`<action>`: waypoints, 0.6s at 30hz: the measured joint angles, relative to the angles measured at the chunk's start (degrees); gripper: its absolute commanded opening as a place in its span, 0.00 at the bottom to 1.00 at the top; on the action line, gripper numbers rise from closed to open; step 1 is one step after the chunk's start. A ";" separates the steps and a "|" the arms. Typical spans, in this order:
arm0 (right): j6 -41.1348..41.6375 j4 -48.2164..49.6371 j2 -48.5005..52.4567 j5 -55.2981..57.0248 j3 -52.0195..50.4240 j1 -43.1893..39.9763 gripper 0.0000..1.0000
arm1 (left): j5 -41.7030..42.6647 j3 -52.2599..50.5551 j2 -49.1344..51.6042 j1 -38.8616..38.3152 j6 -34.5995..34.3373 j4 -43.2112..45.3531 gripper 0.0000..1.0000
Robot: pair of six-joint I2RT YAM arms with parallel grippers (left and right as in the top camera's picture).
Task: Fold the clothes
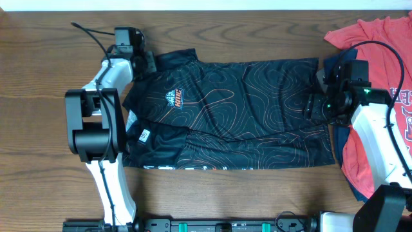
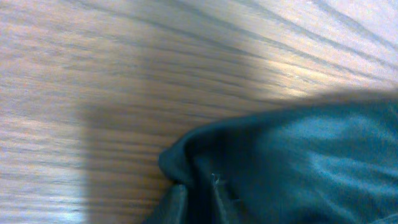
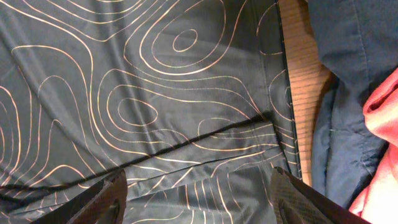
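The black jersey [image 1: 244, 109] with fine orange contour lines lies spread across the middle of the table, its lower part folded up over itself. My left gripper [image 1: 147, 63] is at the jersey's far left corner. In the blurred left wrist view it [image 2: 198, 208] is pinched on a bunch of dark cloth [image 2: 292, 162] just above the wood. My right gripper [image 1: 313, 103] hovers over the jersey's right edge. In the right wrist view its fingers [image 3: 202, 202] are wide apart and empty above the patterned cloth [image 3: 155, 93].
A red T-shirt [image 1: 386, 58] lies at the table's right side, over a navy garment [image 1: 340, 61]. Both lie just off the jersey's right edge. They also show in the right wrist view: navy [image 3: 348, 93] and red [image 3: 382, 124]. Bare wood surrounds the jersey.
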 measured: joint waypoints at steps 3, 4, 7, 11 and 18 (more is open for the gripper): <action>-0.04 0.57 0.00 -0.02 0.00 0.15 0.67 | 0.09 -0.04 0.00 -1.09 0.31 0.66 0.06; -0.17 0.94 0.00 -0.02 0.00 0.24 0.65 | 0.09 -0.04 0.00 -1.31 0.31 0.70 0.06; -0.26 3.26 0.00 -0.04 0.00 0.96 0.59 | 0.11 -0.04 0.00 -1.40 0.31 0.66 0.06; -0.61 5.01 1.03 -0.22 0.52 1.20 0.60 | 1.95 -0.07 -0.33 -0.92 0.31 -0.09 0.06; -1.44 5.57 13.70 -0.02 12.04 1.18 0.68 | 7.85 -0.52 -7.43 -0.55 -0.17 -5.90 0.06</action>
